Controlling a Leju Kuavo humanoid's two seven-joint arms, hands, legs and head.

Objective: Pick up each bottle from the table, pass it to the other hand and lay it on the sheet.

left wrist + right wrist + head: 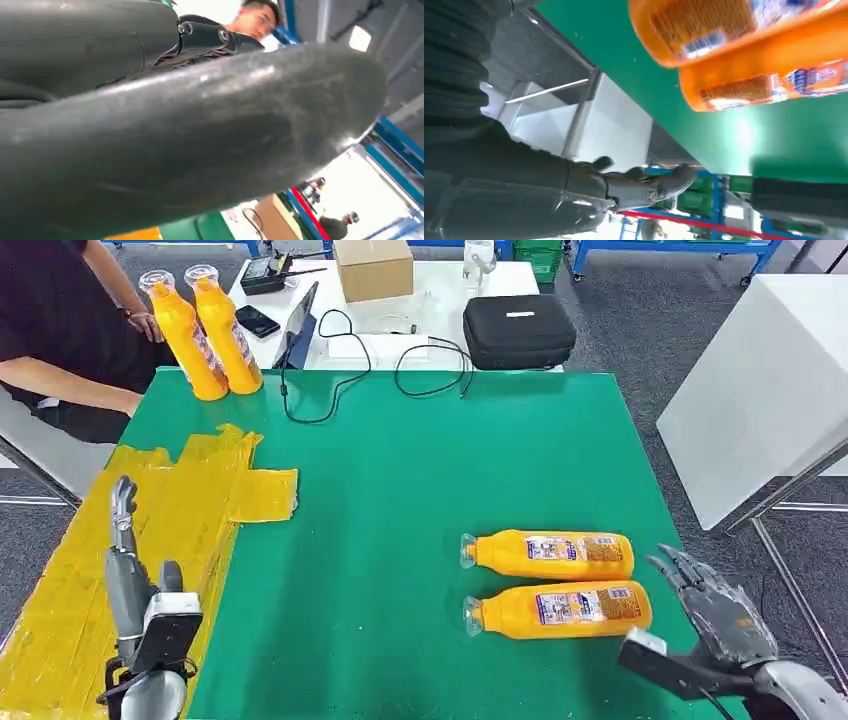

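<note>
The left hand (125,540) is hovering over the yellow sheet (190,500) at the table's left side, fingers pointing up and, as far as the blurred wrist view lets me judge, loose and holding nothing. Behind it two bottles (205,335) are standing upright at the far left corner, beside a seated person (60,340). Further right, two more are lying on the green table (420,490), caps pointing left: the far bottle (550,554) and the near bottle (560,610), side by side. The right hand (715,610) is moving just beside their bases, fingers spread and empty, not touching either. The risk is a nudge: round bottles lying this close could roll, or the fingers could catch both at once
</note>
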